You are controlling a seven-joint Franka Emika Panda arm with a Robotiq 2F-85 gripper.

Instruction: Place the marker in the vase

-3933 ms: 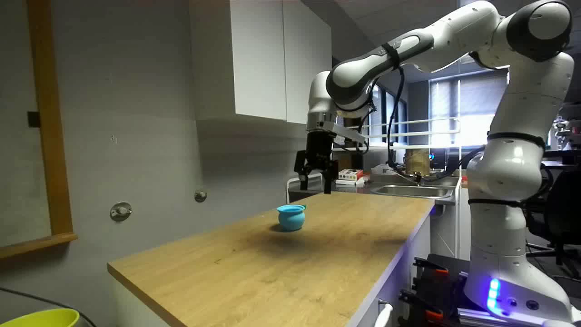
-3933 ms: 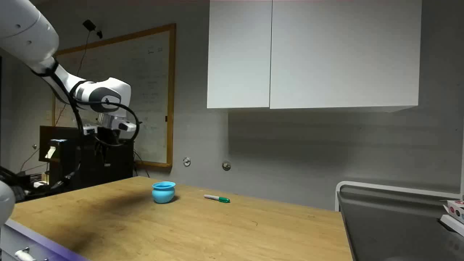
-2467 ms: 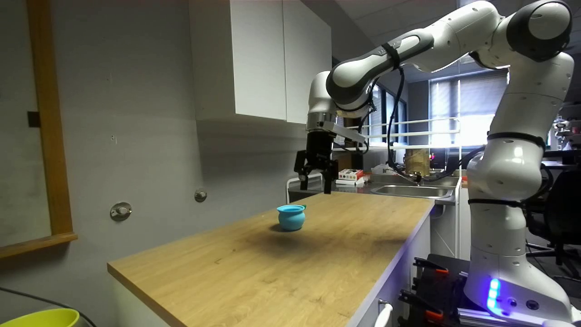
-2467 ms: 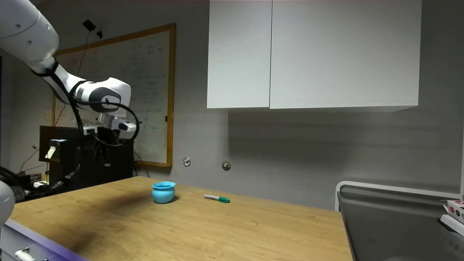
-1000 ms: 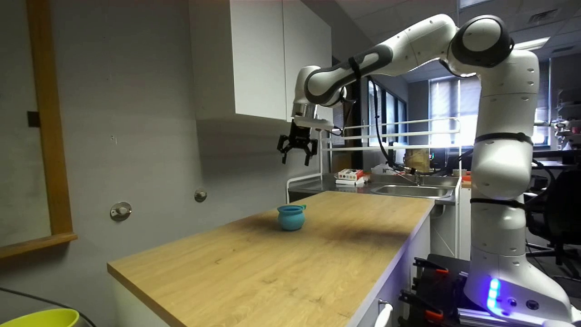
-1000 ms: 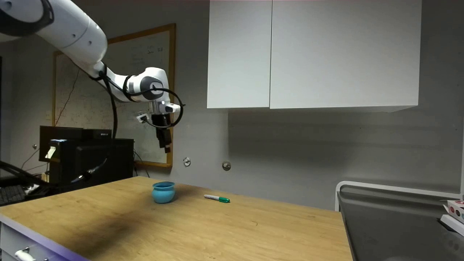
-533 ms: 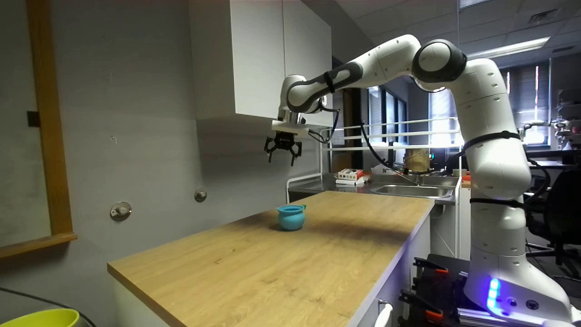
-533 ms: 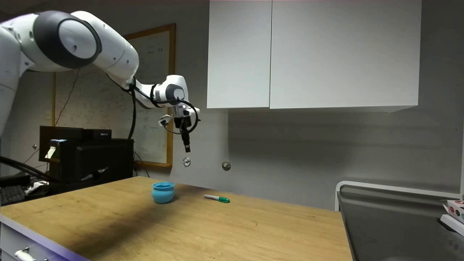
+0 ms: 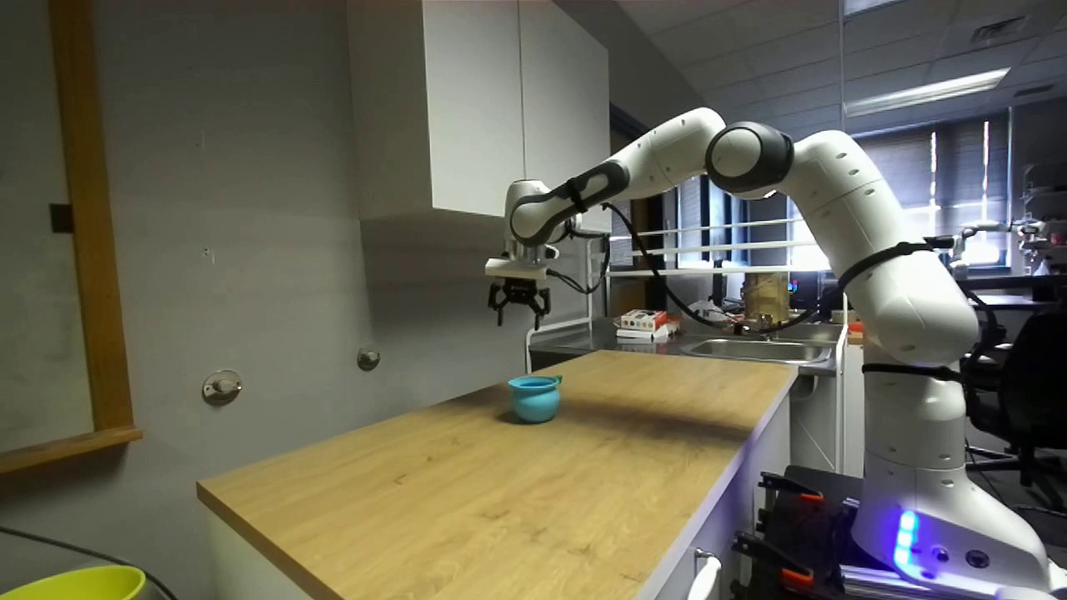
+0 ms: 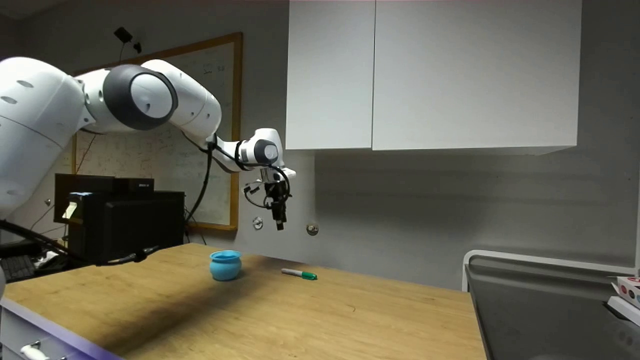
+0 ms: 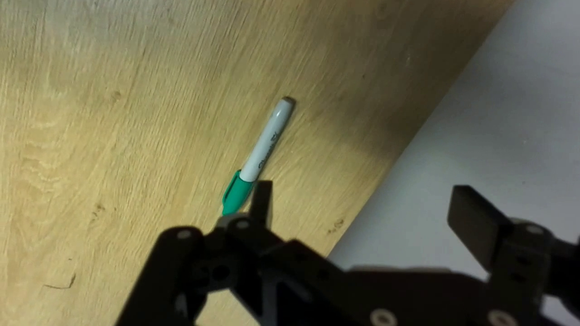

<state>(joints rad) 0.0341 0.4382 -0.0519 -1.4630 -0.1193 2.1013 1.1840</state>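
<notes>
The marker lies on the wooden counter near the wall. It has a light grey barrel and a green cap (image 10: pixel 299 274), and it also shows in the wrist view (image 11: pixel 260 156). In an exterior view only its green end (image 9: pixel 559 379) peeks out behind the vase. The turquoise vase (image 9: pixel 535 402) stands upright on the counter, left of the marker in an exterior view (image 10: pixel 225 266). It is out of the wrist view. My gripper (image 9: pixel 519 322) is open and empty, pointing down, well above the counter (image 10: pixel 280 226). In the wrist view the marker lies left of the gap between the fingertips (image 11: pixel 362 192).
The wooden counter (image 9: pixel 467 483) meets the grey wall (image 11: pixel 498 136) close to the marker. White cupboards (image 10: pixel 430 75) hang on the wall above. A sink (image 9: pixel 754 350) and small boxes (image 9: pixel 643 321) are beyond the counter's far end.
The arm held still at first, then rose and swung toward the wall and marker. In the last half second the gripper came lower. It stays open. Marker and vase have not moved.
</notes>
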